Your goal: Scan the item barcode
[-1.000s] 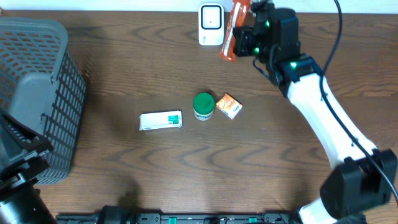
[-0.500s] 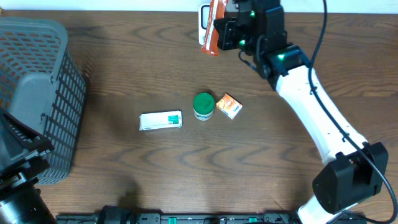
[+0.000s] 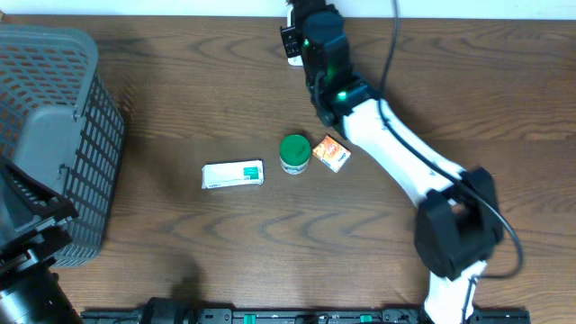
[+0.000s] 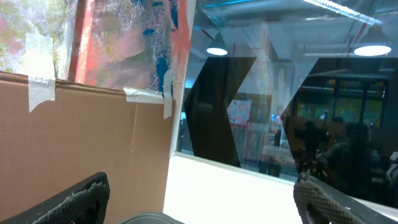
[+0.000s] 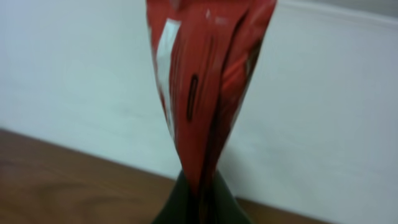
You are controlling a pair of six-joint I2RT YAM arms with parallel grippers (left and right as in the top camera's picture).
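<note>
A red crinkled packet (image 5: 202, 74) stands upright in my right gripper (image 5: 200, 196), whose jaws are shut on its lower end; a white wall fills the view behind it. From overhead, the right arm (image 3: 322, 49) reaches to the table's back edge and covers most of the white scanner (image 3: 292, 60); the packet is hidden there. In the left wrist view my left gripper (image 4: 202, 208) is open with nothing between its fingers, pointing up at cardboard and a window.
A white and green box (image 3: 232, 174), a green-lidded jar (image 3: 294, 153) and a small orange box (image 3: 331, 153) lie mid-table. A grey mesh basket (image 3: 54, 135) stands at the left edge, with the left arm (image 3: 27, 261) below it.
The right arm has swung left along the back edge with the red packet and now sits over the scanner. The left arm has not moved.
</note>
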